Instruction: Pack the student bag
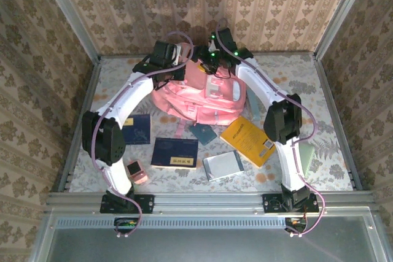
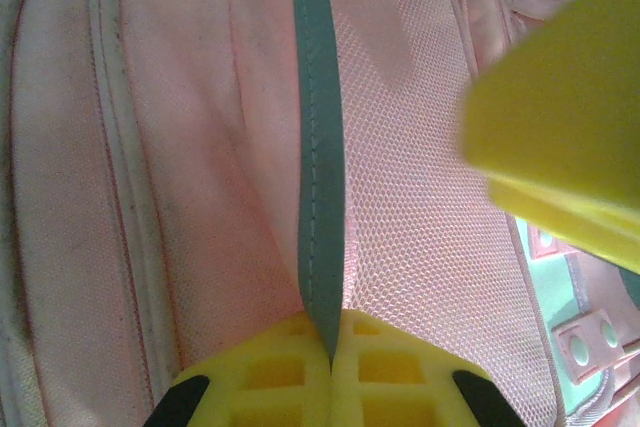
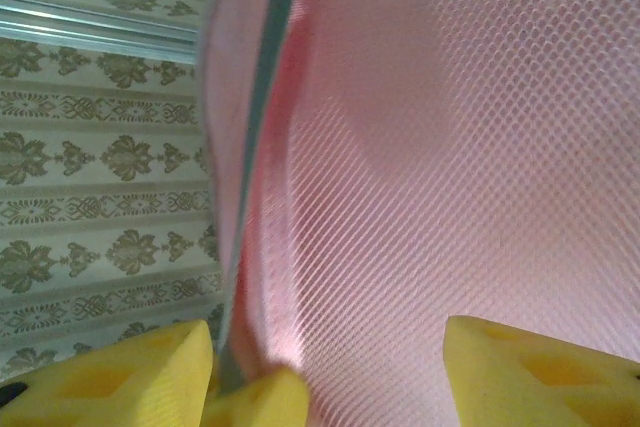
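My left arm (image 1: 132, 93) and right arm (image 1: 261, 87) arch forward and inward, wrists nearly meeting. My left gripper (image 2: 330, 347) is pinched tight on the student bag (image 2: 420, 197); my right gripper (image 3: 325, 372) holds its jaws apart.

Walled in on the left, right and top of the frame by beige wallpaper (image 1: 276, 4) with brown damask motifs in vertical bands. Braced at the upper corners by grey metal posts (image 1: 69, 13) slanting inward as they descend. Covered below with a pale tablecloth (image 1: 113, 69) printed in orange and green flowers. Edged along the bottom by an aluminium rail (image 1: 209, 199), then a dark glossy panel (image 1: 209, 243). Lit evenly and softly.
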Tool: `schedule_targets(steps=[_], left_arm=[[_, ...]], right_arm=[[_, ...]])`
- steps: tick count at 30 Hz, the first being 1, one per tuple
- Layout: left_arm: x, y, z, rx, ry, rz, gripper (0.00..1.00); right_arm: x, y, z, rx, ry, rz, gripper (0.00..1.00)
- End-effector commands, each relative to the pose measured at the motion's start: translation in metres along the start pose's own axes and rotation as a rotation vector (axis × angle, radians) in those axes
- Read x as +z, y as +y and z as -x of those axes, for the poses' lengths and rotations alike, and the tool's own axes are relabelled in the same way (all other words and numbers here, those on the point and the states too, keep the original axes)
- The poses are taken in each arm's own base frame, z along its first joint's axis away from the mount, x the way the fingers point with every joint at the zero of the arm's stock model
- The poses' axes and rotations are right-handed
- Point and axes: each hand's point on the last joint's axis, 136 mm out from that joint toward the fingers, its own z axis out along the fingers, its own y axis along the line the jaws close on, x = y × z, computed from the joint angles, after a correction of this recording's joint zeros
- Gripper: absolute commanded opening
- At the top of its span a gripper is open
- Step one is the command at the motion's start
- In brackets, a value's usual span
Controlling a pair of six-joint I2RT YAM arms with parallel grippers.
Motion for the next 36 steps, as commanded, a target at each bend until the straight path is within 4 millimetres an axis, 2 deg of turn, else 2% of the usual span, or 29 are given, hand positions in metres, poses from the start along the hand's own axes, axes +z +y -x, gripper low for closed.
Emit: schedule_targets(steps=[1, 9, 14, 16, 22, 23, 25, 26, 29, 31, 34, 36], left_arm=[[-0.032, -0.029, 0.047, 0.068, -0.178, -0.091, 0.0], [-0.029, -0.036, 0.047, 0.089, -0.17, -0.105, 0.0], [-0.028, -0.041, 0.046, 0.105, -0.164, -0.126, 0.0], [-0.03, -0.042, 0.046, 0.109, -0.168, -0.129, 0.0], [-0.03, -0.046, 0.046, 0.119, -0.159, -0.137, 0.0], [-0.031, -0.047, 0.045, 0.12, -0.151, -0.137, 0.07], [-0.034, -0.048, 0.043, 0.113, -0.138, -0.144, 0.32], [-0.036, -0.049, 0.041, 0.11, -0.13, -0.154, 0.41], [-0.053, -0.05, 0.037, 0.088, -0.122, -0.175, 0.56], [-0.067, -0.047, 0.035, 0.056, -0.129, -0.18, 0.62], [-0.082, -0.028, 0.025, -0.04, -0.132, -0.168, 0.62], [-0.085, 0.012, 0.017, -0.193, -0.127, -0.145, 0.56]], right_arm=[[0.005, 0.028, 0.002, 0.005, 0.041, 0.118, 0.63], [0.021, 0.047, -0.002, -0.012, 0.063, 0.167, 0.57], [0.032, 0.05, -0.009, -0.014, 0.087, 0.168, 0.56], [0.036, 0.048, -0.011, -0.008, 0.092, 0.163, 0.53], [0.052, 0.037, -0.015, 0.017, 0.121, 0.143, 0.04], [0.051, 0.038, -0.013, 0.012, 0.118, 0.141, 0.0], [0.049, 0.038, -0.01, -0.009, 0.106, 0.133, 0.0], [0.047, 0.038, -0.007, -0.017, 0.101, 0.132, 0.0], [0.043, 0.037, -0.001, -0.021, 0.104, 0.145, 0.0], [0.041, 0.037, -0.001, -0.035, 0.113, 0.153, 0.0], [0.039, 0.038, -0.006, -0.068, 0.142, 0.17, 0.0], [0.036, 0.041, -0.01, -0.091, 0.163, 0.186, 0.0]])
